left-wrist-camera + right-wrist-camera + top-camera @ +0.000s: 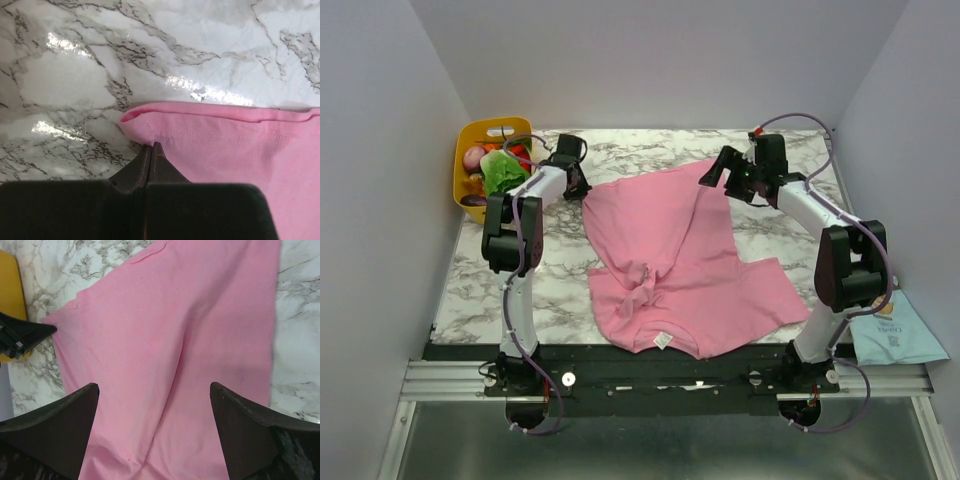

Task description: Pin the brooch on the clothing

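Pink T-shirt (pixel 680 260) rumpled on marble table (pixel 470 290), left tool (pixel 580 190) at its far-left corner, right tool (pixel 713 172) at far-right corner

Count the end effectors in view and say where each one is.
2. The left end effector is shut on the far-left corner of the pink T-shirt, near the yellow basket; the right end effector hangs open over its far-right part. None seems hidden.
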`<state>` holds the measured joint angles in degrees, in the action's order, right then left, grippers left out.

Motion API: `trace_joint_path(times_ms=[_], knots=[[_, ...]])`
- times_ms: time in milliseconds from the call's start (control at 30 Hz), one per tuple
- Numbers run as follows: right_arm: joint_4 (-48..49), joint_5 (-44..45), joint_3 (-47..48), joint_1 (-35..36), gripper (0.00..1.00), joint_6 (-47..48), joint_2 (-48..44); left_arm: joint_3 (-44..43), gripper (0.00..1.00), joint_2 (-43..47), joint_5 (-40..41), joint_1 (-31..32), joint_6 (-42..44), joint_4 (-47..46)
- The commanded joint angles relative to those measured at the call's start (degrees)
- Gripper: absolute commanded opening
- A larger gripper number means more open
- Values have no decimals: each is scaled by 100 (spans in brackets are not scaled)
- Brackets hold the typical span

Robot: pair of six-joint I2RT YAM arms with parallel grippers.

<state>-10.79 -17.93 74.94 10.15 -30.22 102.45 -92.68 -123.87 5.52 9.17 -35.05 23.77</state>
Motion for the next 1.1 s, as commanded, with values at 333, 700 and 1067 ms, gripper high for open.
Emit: trace_joint_path(times_ms=[333,700,1067], knots=[[-178,-140,-145,-92,100,60,-313,-427,0,1180,-174,1261,894,348],[-248,351,-1112,-119,100,165,-1614,2382,0,4475,2,2563,579,-417],[-213,950,-1957,-136,100,113,-2204,4636,0,7287,-271,2695,-274,461]])
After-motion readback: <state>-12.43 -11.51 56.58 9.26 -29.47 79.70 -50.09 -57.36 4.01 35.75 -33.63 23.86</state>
